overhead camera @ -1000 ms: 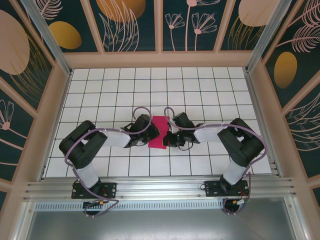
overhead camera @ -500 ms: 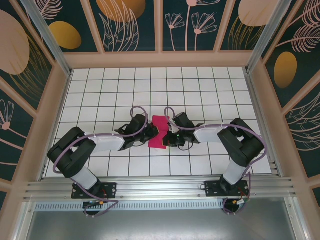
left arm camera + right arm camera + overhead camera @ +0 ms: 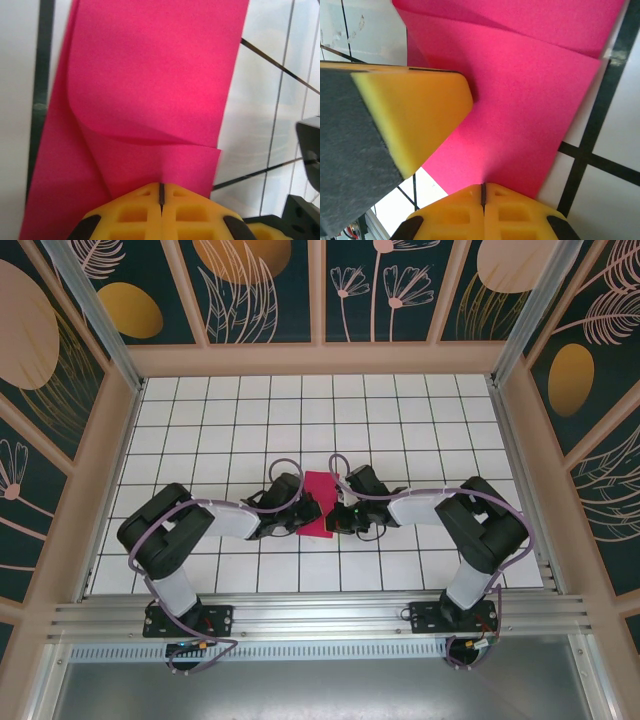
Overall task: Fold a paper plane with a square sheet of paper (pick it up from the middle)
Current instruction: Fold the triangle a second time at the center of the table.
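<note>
Left jaws have just come together, tips near the middle of the square sheet of paper (image 3: 150, 75), part-folded on the desk (image 3: 400, 420); right jaws together opposite; likely pressing a crease.

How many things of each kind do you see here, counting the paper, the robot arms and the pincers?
Pink paper sheet: 1
Left arm and right arm: 2
Left pincer and right pincer: 2
Total: 5

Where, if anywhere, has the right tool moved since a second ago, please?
No, the right tool stays on the same table gridline, at the pink paper's right edge.
</note>
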